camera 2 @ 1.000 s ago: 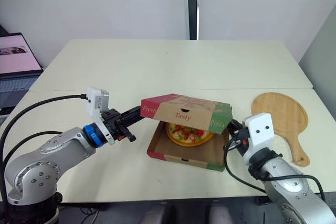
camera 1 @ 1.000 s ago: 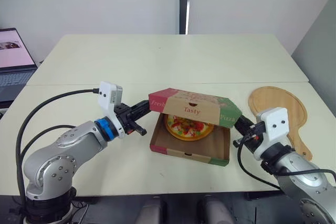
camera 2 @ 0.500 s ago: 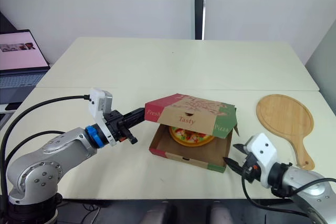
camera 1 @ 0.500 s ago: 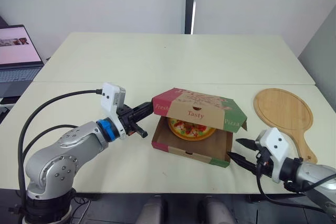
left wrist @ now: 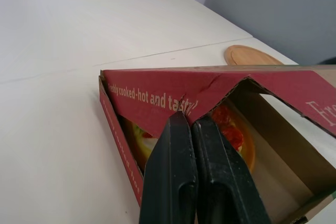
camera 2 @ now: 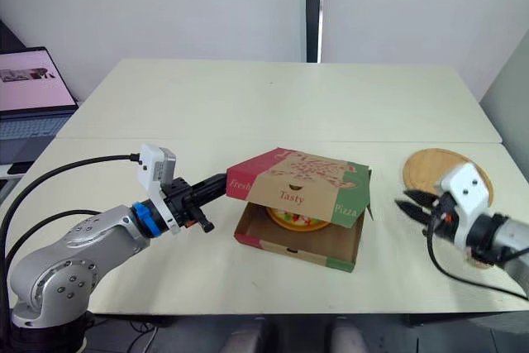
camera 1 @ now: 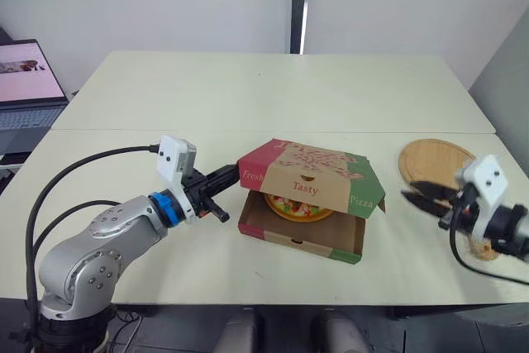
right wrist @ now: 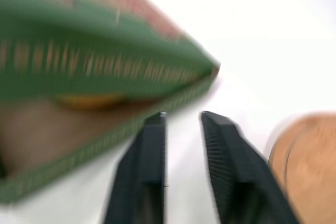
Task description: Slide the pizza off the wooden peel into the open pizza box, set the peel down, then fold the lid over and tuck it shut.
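1. Folding goes well if the left gripper (left wrist: 191, 119), pinching the lid's (camera 1: 310, 173) red corner, lowers it evenly over the pizza (camera 1: 291, 207) inside the box (camera 1: 302, 240).
2. The right gripper (camera 1: 420, 195) — fingers spread, apart from the box — should press the green side down.

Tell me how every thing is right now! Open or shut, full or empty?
Lid: half folded over, not shut.
Pizza: inside the box, under the lid.
Peel: empty, lying flat.
Left end effector: shut on the lid's left edge.
Right end effector: open, holding nothing, apart from the box.
Laptop: open, screen lit.
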`<act>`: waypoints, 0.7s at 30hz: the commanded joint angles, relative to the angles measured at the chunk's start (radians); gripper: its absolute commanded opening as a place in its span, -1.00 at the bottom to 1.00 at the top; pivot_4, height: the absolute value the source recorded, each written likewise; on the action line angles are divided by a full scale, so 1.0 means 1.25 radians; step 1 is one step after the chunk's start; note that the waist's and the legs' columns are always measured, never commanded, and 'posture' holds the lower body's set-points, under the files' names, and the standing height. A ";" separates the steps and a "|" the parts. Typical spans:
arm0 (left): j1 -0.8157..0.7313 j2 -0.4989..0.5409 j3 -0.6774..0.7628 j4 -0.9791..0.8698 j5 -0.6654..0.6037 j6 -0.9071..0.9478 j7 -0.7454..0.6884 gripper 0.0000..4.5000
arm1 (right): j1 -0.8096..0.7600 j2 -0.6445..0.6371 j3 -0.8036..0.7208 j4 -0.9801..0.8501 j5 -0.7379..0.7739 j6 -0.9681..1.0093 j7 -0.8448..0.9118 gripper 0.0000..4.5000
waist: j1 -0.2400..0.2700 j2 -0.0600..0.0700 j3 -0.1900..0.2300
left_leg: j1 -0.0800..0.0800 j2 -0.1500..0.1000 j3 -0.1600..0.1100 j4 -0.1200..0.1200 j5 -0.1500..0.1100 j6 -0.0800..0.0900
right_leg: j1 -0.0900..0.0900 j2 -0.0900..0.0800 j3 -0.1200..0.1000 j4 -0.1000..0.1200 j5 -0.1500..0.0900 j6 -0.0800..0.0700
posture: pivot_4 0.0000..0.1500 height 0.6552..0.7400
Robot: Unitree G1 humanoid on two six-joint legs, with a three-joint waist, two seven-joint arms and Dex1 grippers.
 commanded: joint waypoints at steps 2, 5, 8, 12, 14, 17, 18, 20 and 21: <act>0.024 0.009 -0.014 -0.013 0.024 -0.029 -0.027 -1.00 | -0.049 0.010 0.029 -0.034 0.041 0.057 -0.039 -0.99 | 0.003 0.000 0.000 | 0.000 0.000 0.000 0.000 0.000 0.000 | 0.000 0.000 0.000 -0.001 0.000 0.000 | 1.00 0.72; 0.043 0.011 -0.029 -0.019 0.034 -0.035 -0.044 -1.00 | -0.050 0.011 0.081 -0.058 0.027 0.055 -0.048 -0.99 | 0.006 0.000 0.000 | -0.001 0.000 0.000 0.000 0.000 0.000 | 0.000 -0.001 0.000 -0.001 0.000 0.000 | 1.00 0.72; 0.053 0.017 -0.046 -0.019 0.052 -0.046 -0.062 -1.00 | -0.052 0.020 0.119 -0.064 0.012 0.045 -0.056 -0.99 | 0.006 0.000 0.000 | -0.001 0.000 0.000 0.000 0.000 0.000 | 0.000 -0.001 0.000 -0.001 0.000 0.000 | 1.00 0.72; 0.051 0.021 -0.057 -0.017 0.065 -0.052 -0.080 -1.00 | -0.056 0.033 0.142 -0.070 0.016 0.044 -0.061 -0.99 | 0.007 0.000 0.000 | -0.001 0.000 0.000 0.000 0.000 0.000 | 0.000 -0.001 0.000 -0.001 0.000 0.000 | 1.00 0.72; 0.050 0.022 -0.059 -0.014 0.070 -0.053 -0.088 -1.00 | -0.057 0.040 0.144 -0.069 0.018 0.044 -0.065 -0.99 | 0.008 0.000 0.000 | -0.001 0.000 0.000 0.000 0.000 0.000 | 0.000 -0.001 0.000 -0.001 0.000 0.000 | 1.00 0.72; 0.046 0.026 -0.058 -0.008 0.076 -0.056 -0.097 -1.00 | -0.057 0.044 0.134 -0.056 0.006 0.040 -0.077 -0.99 | 0.008 0.000 0.000 | -0.001 0.000 -0.001 0.000 0.000 0.000 | 0.000 -0.001 0.000 -0.002 0.000 0.000 | 1.00 0.72; 0.045 0.026 -0.057 -0.005 0.078 -0.056 -0.098 -1.00 | -0.054 0.040 0.126 -0.049 0.000 0.036 -0.076 -0.99 | 0.009 0.000 0.000 | -0.001 0.000 -0.001 0.000 0.000 0.000 | 0.000 -0.001 0.000 -0.002 0.000 0.000 | 1.00 0.72; 0.043 0.026 -0.055 -0.002 0.082 -0.058 -0.101 -1.00 | -0.033 0.020 0.104 -0.031 -0.017 0.025 -0.061 -0.99 | 0.010 0.000 0.000 | -0.001 0.000 -0.001 0.000 0.000 0.000 | 0.000 -0.001 0.000 -0.002 0.000 0.000 | 1.00 0.72; 0.042 0.026 -0.055 0.000 0.084 -0.059 -0.102 -1.00 | -0.018 0.007 0.092 -0.021 -0.027 0.020 -0.051 -0.99 | 0.012 0.000 0.000 | -0.001 -0.001 -0.001 0.000 0.000 0.000 | 0.000 -0.001 0.000 -0.002 0.000 0.000 | 1.00 0.72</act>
